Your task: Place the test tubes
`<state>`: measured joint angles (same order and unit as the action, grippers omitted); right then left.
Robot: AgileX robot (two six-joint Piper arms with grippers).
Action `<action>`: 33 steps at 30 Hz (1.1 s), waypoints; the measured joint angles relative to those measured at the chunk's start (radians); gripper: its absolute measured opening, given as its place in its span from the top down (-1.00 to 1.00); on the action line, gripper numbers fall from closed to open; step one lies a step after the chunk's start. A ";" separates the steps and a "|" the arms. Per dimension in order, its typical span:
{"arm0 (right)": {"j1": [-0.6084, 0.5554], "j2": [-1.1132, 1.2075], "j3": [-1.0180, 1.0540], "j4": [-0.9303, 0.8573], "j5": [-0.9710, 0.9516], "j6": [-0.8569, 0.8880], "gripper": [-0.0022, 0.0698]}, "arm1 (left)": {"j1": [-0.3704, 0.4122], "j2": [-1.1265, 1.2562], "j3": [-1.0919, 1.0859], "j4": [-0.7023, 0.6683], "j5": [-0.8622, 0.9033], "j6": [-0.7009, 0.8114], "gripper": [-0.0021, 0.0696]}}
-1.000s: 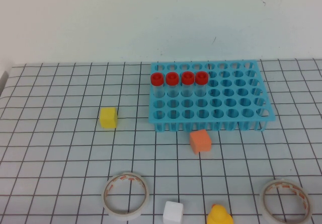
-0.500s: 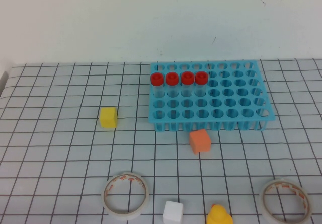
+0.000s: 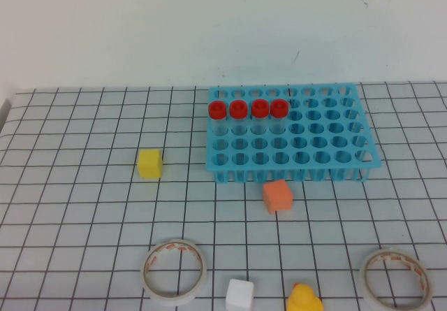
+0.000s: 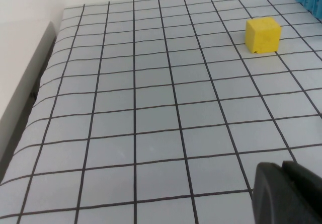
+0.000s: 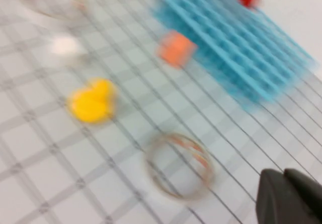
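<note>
A blue test tube rack (image 3: 293, 165) stands at the back of the gridded table, right of the middle. Several red-capped test tubes (image 3: 248, 108) stand side by side in its second row from the back, at the left end. Neither arm shows in the high view. My left gripper (image 4: 283, 169) is shut and holds nothing; it hovers over bare grid squares, well short of a yellow cube (image 4: 262, 33). My right gripper (image 5: 285, 174) is also shut and holds nothing, low over the table near a tape ring (image 5: 179, 165), with the rack (image 5: 236, 43) farther off.
A yellow cube (image 3: 150, 163) lies left of the rack and an orange cube (image 3: 278, 196) just in front of it. Along the near edge lie two tape rings (image 3: 174, 270) (image 3: 396, 277), a white cube (image 3: 239, 295) and a yellow duck (image 3: 304, 299).
</note>
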<state>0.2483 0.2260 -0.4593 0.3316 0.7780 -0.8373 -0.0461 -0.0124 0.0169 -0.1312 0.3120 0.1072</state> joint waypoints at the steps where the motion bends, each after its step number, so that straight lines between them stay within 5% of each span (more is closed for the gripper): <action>1: -0.041 -0.018 0.022 -0.013 -0.016 0.007 0.94 | 0.000 0.000 0.000 0.000 0.000 0.000 0.94; 8: -0.239 -0.128 0.228 -0.136 -0.314 0.154 0.94 | 0.000 0.000 0.000 0.000 0.000 0.004 0.94; 13: -0.279 -0.214 0.399 -0.332 -0.492 0.476 0.94 | 0.000 0.000 0.000 0.000 0.000 0.013 0.94; 18: -0.282 -0.238 0.485 -0.448 -0.474 0.687 0.94 | 0.000 0.000 0.000 0.000 0.000 0.014 0.94; 33: -0.282 -0.238 0.481 -0.441 -0.446 0.787 0.94 | 0.000 0.000 0.000 0.000 0.002 0.018 0.94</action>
<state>-0.0334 -0.0115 0.0221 -0.1090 0.3322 -0.0499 -0.0461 -0.0124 0.0169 -0.1312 0.3140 0.1250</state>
